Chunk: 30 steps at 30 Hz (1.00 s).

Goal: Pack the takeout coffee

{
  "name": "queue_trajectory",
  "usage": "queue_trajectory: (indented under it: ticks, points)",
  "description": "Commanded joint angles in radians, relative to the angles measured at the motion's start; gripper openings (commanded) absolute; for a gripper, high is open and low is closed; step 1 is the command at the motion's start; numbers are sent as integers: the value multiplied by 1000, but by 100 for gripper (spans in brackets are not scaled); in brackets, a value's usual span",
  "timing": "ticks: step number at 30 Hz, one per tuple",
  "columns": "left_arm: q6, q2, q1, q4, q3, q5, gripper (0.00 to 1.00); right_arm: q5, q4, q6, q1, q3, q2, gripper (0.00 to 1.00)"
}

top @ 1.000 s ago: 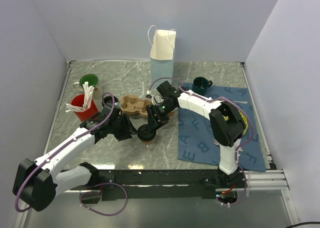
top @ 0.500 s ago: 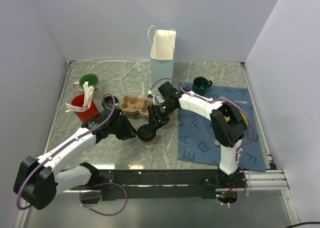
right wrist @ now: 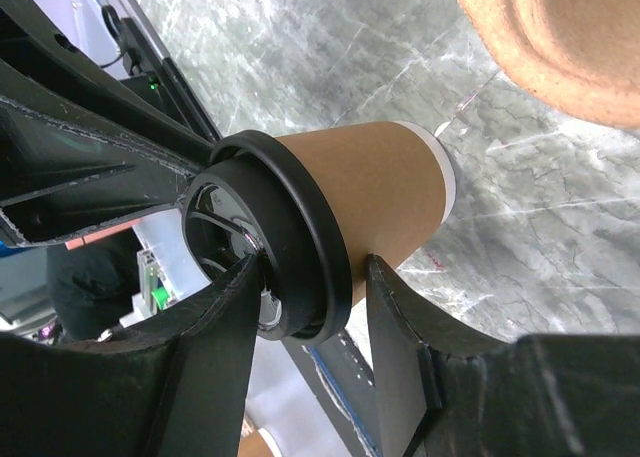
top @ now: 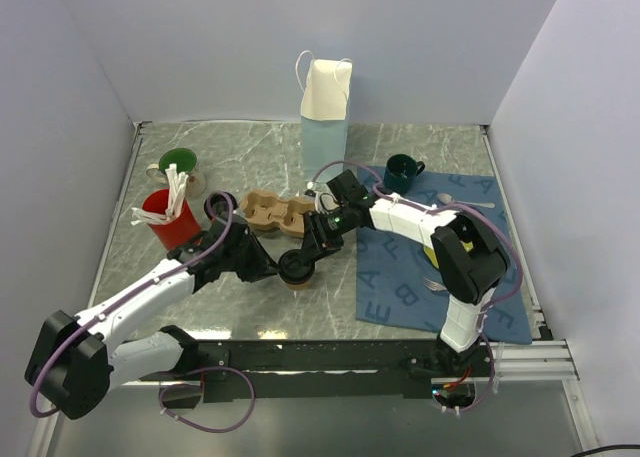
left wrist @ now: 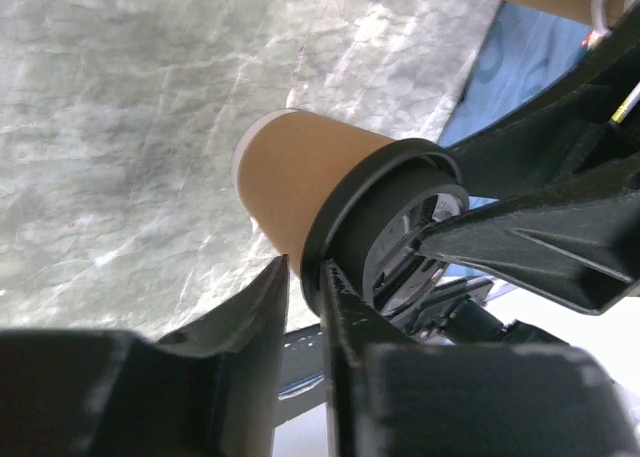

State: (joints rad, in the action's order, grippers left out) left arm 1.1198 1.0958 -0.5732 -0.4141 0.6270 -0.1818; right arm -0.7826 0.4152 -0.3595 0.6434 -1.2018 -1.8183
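At the front of the table (top: 300,312), seen from above, we find the takeout coffee (top: 297,273) standing. Left wrist view: the left gripper (left wrist: 305,269) sits narrow at the lid (left wrist: 345,202) rim; we cannot tell whether it grips. Right wrist view: the right gripper (right wrist: 315,267) clamps the lid.

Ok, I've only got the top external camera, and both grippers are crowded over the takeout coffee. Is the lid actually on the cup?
Observer: Yes. The left wrist view shows the black lid seated on the kraft paper cup.
Operator: What is the right gripper doing?
Observer: In its own wrist view, the right gripper straddles the lid, with a finger against each side of the rim.
Operator: And the left gripper?
Observer: The left gripper has its fingers nearly together at the lid's edge. I can't tell whether it is pinching it.
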Motion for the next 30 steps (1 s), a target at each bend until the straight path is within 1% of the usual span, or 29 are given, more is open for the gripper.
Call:
queue_trajectory:
  ticks: [1,3,6,7,11,15,18,20,22,23,26,30]
  points:
    - [-32,95,-34,-173,34,97,30,120,11,-27,29,87,-18,41]
    - [-54,101,-34,-205,130,105,37,125,-4,-58,30,90,-6,40]
    - [-61,93,-34,-244,200,99,42,140,-22,-104,38,96,19,40]
    - [-48,69,-34,-246,201,93,43,143,-26,-114,41,97,28,40]
    - [20,-39,-36,-192,142,32,47,152,-35,-153,62,94,40,40]
    - [118,-181,-36,-27,9,-22,49,175,-47,-199,76,88,48,40]
    - [153,-230,-36,44,-45,-33,49,193,-56,-223,82,87,56,40]
    - [156,-234,-36,46,-55,-36,47,200,-59,-233,84,91,56,40]
    - [158,-228,-36,8,-52,-16,45,200,-59,-240,84,93,51,40]
    - [161,-225,-36,-12,-49,-5,42,200,-56,-239,88,94,50,40]
    - [182,-229,-37,-67,-41,33,37,204,-55,-243,87,96,48,40]
    - [212,-273,-37,-110,-41,70,36,207,-49,-240,88,91,50,40]
